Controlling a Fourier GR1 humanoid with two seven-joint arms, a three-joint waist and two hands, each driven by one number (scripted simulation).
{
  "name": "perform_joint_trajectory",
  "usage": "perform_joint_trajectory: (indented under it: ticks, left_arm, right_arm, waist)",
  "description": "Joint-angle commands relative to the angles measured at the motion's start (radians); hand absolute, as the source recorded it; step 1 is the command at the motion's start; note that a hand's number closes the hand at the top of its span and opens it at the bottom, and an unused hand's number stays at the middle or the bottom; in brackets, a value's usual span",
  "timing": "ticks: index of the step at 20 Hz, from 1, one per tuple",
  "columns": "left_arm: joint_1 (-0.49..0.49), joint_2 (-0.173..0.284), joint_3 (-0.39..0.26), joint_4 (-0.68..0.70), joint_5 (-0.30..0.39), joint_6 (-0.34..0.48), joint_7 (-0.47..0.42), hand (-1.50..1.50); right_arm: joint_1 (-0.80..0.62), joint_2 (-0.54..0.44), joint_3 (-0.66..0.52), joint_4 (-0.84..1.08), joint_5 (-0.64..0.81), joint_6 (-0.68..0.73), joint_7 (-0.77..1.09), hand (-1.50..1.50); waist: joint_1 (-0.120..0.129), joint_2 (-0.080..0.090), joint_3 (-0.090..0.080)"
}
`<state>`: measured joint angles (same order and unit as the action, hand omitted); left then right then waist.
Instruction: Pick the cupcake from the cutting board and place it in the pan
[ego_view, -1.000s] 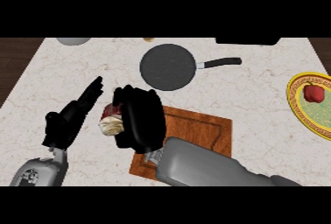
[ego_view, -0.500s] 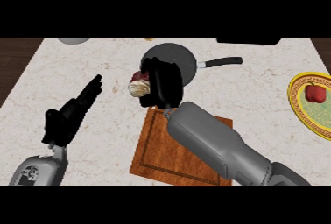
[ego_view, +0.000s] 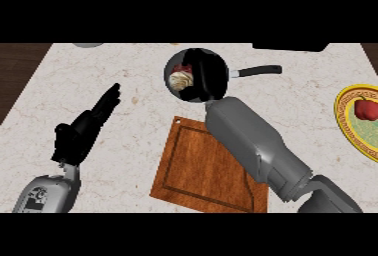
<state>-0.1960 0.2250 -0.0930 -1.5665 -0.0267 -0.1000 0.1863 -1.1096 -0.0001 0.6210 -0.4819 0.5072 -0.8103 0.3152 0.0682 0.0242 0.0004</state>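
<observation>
- Head view: the right hand (ego_view: 203, 75) is over the pan (ego_view: 176, 62), with its black fingers curled round the cupcake (ego_view: 179, 80).
- The cupcake is inside the round rim of the pan, at the left side of the hand. You can see its pale frosting and a bit of red.
- The pan's black handle (ego_view: 258, 71) points to the right.
- The brown cutting board (ego_view: 199, 170) lies on the pale bench (ego_view: 125, 65), below the pan, with the grey right forearm (ego_view: 255, 147) across it.
- The left hand (ego_view: 85, 127) rests at the left, fingers straight, holding nothing.
- A yellow plate (ego_view: 347, 125) with a red bell pepper (ego_view: 367, 109) sits at the right edge.
</observation>
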Motion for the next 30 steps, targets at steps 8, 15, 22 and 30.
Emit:
perform_joint_trajectory:
  ticks: [8,15,22,30]
  left_arm:
    - [0.023,-0.009,-0.022,-0.062,-0.02,0.0,0.022,0.0]
    - [-0.033,-0.029,-0.033,-0.032,-0.041,0.016,0.03,0.0]
    - [-0.041,-0.029,-0.015,-0.011,-0.022,0.006,0.006,0.0]
    - [-0.057,-0.035,-0.017,-0.011,-0.019,0.004,0.035,0.0]
  right_arm:
    - [-0.094,-0.002,-0.169,0.245,-0.096,-0.011,-0.268,1.5]
    - [-0.106,-0.036,-0.246,0.353,-0.182,0.241,-0.194,-1.5]
    - [-0.054,-0.034,-0.397,0.252,-0.321,0.168,-0.398,-1.5]
    - [-0.004,-0.116,-0.614,0.172,-0.531,0.339,-0.63,-1.5]
  waist:
    - [0.017,0.005,0.001]
    - [0.042,0.025,0.002]
    - [0.049,0.038,0.005]
    - [0.03,0.035,0.006]
